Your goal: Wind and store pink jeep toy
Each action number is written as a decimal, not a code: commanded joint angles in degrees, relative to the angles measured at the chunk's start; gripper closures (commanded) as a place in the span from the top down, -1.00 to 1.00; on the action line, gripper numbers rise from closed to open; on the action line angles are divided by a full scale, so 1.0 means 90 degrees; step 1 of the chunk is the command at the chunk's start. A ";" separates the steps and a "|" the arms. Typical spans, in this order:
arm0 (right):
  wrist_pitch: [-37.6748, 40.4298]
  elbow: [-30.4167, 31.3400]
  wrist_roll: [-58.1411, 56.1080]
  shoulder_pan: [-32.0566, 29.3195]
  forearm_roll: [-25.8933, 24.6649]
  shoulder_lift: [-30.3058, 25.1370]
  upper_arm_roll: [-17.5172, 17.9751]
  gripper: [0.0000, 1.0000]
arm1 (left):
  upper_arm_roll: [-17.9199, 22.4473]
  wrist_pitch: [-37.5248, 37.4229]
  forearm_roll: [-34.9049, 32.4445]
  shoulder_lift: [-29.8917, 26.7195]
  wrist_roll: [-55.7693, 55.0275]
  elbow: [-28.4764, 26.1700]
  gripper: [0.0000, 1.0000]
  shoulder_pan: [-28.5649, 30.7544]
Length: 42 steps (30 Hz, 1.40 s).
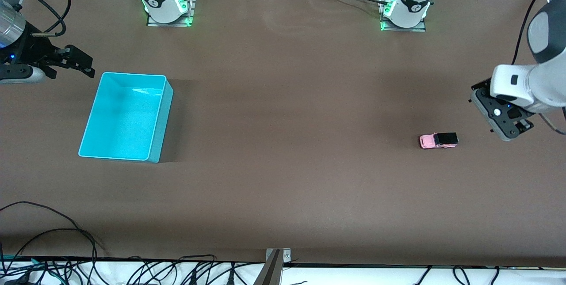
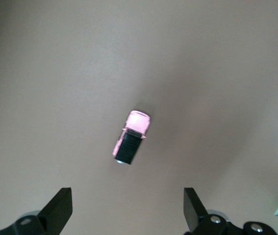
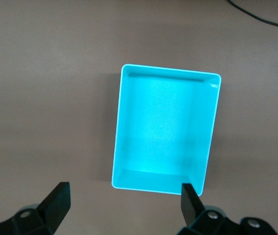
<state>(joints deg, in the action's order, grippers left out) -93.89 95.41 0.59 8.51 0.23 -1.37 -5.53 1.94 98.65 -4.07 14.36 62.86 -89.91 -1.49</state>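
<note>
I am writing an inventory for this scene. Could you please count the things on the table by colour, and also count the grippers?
Pink, with black roof: 1, the pink jeep toy, on the table toward the left arm's end
Cyan: 1, the cyan bin, toward the right arm's end
Grippers: 2, the left gripper and the right gripper, both open, holding nothing
Total: 4

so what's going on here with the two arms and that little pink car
Nothing is being held yet. The pink toy jeep sits alone on the brown table toward the left arm's end, and the left gripper hangs just off to its side with jaws open. At the right arm's end, the right gripper waits, jaws open, beside the cyan bin, which is empty. The toy has not been wound or stored.
</note>
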 commanded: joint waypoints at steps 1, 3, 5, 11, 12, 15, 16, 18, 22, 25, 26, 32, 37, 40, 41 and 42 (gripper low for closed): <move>0.0129 -0.0133 -0.0056 -0.0018 0.0082 0.0026 -0.0020 1.00 | -0.0021 0.0659 -0.0045 0.0289 0.0701 -0.0214 1.00 0.0136; 0.0129 -0.0133 -0.0046 0.0002 0.0082 0.0016 -0.0011 1.00 | -0.0021 0.0942 -0.0045 0.0270 0.0730 -0.0458 1.00 0.0136; 0.0139 -0.0123 -0.0017 0.0011 0.0072 0.0026 -0.0001 1.00 | -0.0021 0.1235 -0.0045 0.0289 0.0740 -0.0703 1.00 0.0146; 0.0139 -0.0123 -0.0017 0.0031 -0.0074 0.0006 0.0019 1.00 | -0.0021 0.2115 -0.0045 0.0581 0.1277 -0.1085 1.00 0.0234; 0.0139 -0.0123 -0.0017 0.0031 -0.0104 0.0006 0.0019 1.00 | -0.0021 0.2183 -0.0045 0.0708 0.1364 -0.1075 1.00 0.0244; 0.0139 -0.0113 -0.0017 0.0041 -0.0221 0.0006 0.0019 1.00 | -0.0030 0.2485 -0.0045 0.0991 0.1579 -0.1075 1.00 0.0351; 0.0139 -0.0123 -0.0017 0.0041 -0.0250 0.0006 0.0019 1.00 | -0.0030 0.2593 -0.0045 0.1070 0.1687 -0.1075 1.00 0.0380; 0.0139 -0.0113 -0.0007 0.0041 -0.0260 0.0006 0.0019 1.00 | -0.0030 0.2750 -0.0045 0.1255 0.1911 -0.1075 1.00 0.0419; 0.0149 -0.0113 -0.0007 0.0041 -0.0231 0.0016 0.0019 1.00 | -0.0030 0.2994 -0.0045 0.1519 0.2205 -0.1085 1.00 0.0507; 0.0149 -0.0113 -0.0007 0.0041 -0.0221 0.0006 0.0009 1.00 | -0.0040 0.3063 -0.0045 0.1656 0.2293 -0.1162 1.00 0.0517; 0.0149 -0.0113 -0.0007 0.0041 -0.0221 0.0016 0.0009 1.00 | -0.0040 0.3101 -0.0045 0.1666 0.2303 -0.1221 1.00 0.0527; 0.0149 -0.0113 0.0002 0.0041 -0.0221 0.0016 0.0019 1.00 | -0.0040 0.4127 -0.0045 0.1607 0.2400 -0.2168 1.00 0.0566; 0.0139 -0.0113 0.0002 0.0041 -0.0221 0.0016 0.0009 1.00 | -0.0040 0.4225 -0.0045 0.1607 0.2518 -0.2383 1.00 0.0654; 0.0139 -0.0113 -0.0007 0.0041 -0.0221 0.0016 0.0009 1.00 | -0.0060 0.4225 -0.0045 0.1530 0.2518 -0.2598 1.00 0.0693; 0.0149 -0.0113 -0.0007 0.0041 -0.0221 0.0016 0.0009 1.00 | -0.0069 0.4225 -0.0045 0.1500 0.2527 -0.2676 1.00 0.0702; 0.0139 -0.0113 -0.0007 0.0041 -0.0221 0.0016 0.0009 1.00 | -0.0070 0.4225 -0.0045 0.1481 0.2527 -0.2715 1.00 0.0703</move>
<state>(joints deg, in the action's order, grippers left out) -93.64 95.41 0.59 8.64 -1.04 -1.37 -5.38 1.97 135.85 -4.07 30.12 83.79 -110.83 3.73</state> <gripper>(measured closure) 0.000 0.000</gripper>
